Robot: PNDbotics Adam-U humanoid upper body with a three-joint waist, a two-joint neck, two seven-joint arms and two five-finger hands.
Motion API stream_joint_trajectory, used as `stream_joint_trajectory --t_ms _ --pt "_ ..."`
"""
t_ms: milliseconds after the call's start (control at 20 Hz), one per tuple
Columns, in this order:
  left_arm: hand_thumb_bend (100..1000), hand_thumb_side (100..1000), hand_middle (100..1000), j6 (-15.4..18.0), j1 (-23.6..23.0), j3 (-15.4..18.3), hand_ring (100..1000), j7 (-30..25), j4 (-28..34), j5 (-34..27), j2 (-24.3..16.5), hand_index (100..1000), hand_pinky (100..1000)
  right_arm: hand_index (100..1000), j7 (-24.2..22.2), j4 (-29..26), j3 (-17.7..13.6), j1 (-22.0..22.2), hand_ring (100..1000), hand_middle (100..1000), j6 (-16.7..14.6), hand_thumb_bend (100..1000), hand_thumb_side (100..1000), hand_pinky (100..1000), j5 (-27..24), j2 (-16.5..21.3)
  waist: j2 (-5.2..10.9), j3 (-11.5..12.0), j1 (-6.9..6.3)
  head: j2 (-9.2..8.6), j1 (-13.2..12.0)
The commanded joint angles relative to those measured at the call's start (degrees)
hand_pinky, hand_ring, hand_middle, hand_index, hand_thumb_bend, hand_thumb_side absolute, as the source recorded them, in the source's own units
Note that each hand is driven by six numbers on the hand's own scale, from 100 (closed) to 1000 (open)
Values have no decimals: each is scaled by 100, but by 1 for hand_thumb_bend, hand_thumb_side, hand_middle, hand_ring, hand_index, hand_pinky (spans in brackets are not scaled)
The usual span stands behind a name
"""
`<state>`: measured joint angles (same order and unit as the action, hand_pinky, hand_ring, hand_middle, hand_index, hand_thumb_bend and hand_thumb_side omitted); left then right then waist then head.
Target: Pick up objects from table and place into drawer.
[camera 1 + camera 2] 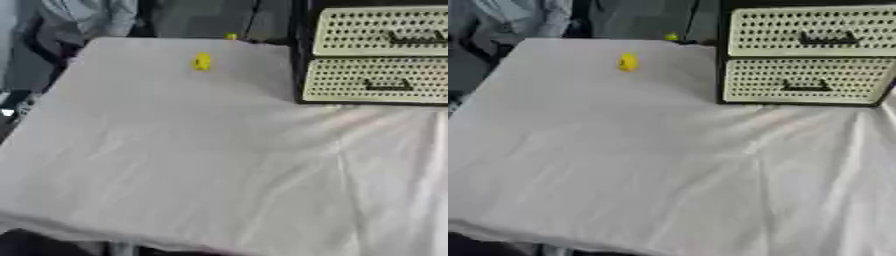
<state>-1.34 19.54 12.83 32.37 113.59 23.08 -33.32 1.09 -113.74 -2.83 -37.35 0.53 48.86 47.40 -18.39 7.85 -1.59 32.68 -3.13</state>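
Worktop (623, 165): broad surface draped in pale, creased cloth, folds running toward the near right corner.

Small yellow rounded object (627, 62): lies on the cloth near the far edge, well apart from the drawers; its make cannot be told.

Second yellow speck (672, 36): at the far edge, mostly hidden.

Cream perforated two-drawer unit in a black frame (807, 55): far right, both fronts flush, dark handles; cut off at the top edge.

Hands: neither shows, so their state cannot be told.
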Motion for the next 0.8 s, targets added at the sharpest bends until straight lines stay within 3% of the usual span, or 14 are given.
stream_joint_trajectory --t_ms 50,250,550,700,750,800 --pt "100 1000 628 -107 34 -21 344 -91 100 177 -216 966 307 709 -114 -85 -41 -67 100 194 32 100 1000 100 96 224 82 -16 -11 30 117" --pt "196 1000 628 -6 77 -54 347 -133 100 87 -194 967 311 714 -172 -85 -18 -28 100 195 36 100 1000 100 158 231 70 -50 1 -103 380" --pt "164 1000 628 76 122 -102 346 -173 100 -74 -144 972 312 724 -304 -85 63 -2 100 199 -72 100 1000 100 209 246 64 -89 15 -357 878" --pt "151 1000 630 94 142 -115 347 -181 100 -141 -118 973 314 739 -495 -85 153 -15 100 203 -173 100 1000 100 207 250 55 -112 22 -457 971" --pt "149 1000 630 99 148 -121 348 -197 100 -155 -117 973 315 744 -577 -85 181 -25 100 205 -193 100 965 100 195 250 54 -116 23 -478 975" --pt "139 1000 631 101 155 -125 349 -214 100 -164 -115 972 316 751 -662 -85 204 -39 100 206 -207 100 845 100 183 252 54 -118 24 -496 977"
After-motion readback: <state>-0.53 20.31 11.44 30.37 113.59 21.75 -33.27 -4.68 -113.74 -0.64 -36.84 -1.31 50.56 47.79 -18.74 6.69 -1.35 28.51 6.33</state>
